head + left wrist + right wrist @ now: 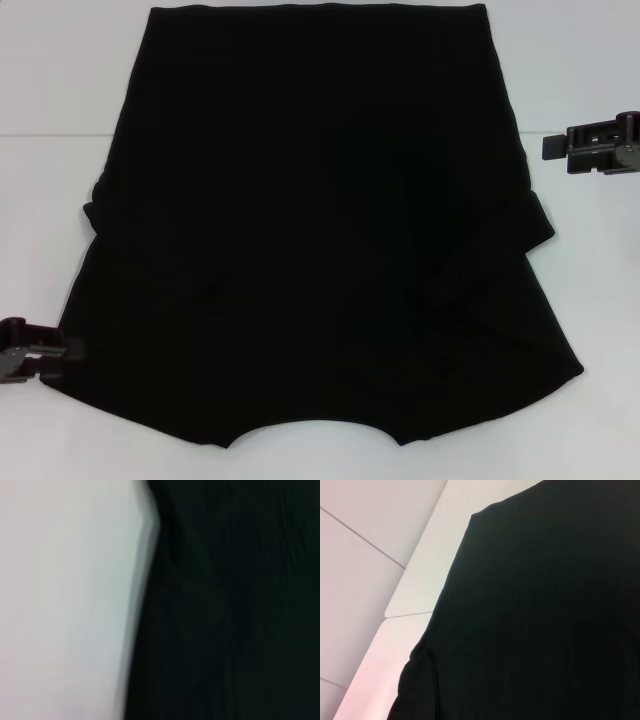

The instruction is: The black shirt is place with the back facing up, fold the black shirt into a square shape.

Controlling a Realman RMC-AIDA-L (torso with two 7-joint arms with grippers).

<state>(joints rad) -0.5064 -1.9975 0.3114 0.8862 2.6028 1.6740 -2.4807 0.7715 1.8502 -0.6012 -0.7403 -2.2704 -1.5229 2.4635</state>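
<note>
The black shirt (310, 230) lies flat on the white table (60, 120). Its neck opening is at the near edge and its straight hem at the far edge. Both sleeves look folded in over the body, leaving creases at mid-height. No lettering shows. My left gripper (62, 352) is low at the near left, at the shirt's left edge by the shoulder. The left wrist view shows that cloth edge (220, 605) close up. My right gripper (556, 148) hovers off the shirt's right side, level with its far half. The right wrist view shows the shirt (535, 610) from the side.
Bare white table (415, 595) borders the shirt on the left and right. The table's left edge and a seam between panels (407, 614) show in the right wrist view, with pale floor (360, 540) beyond.
</note>
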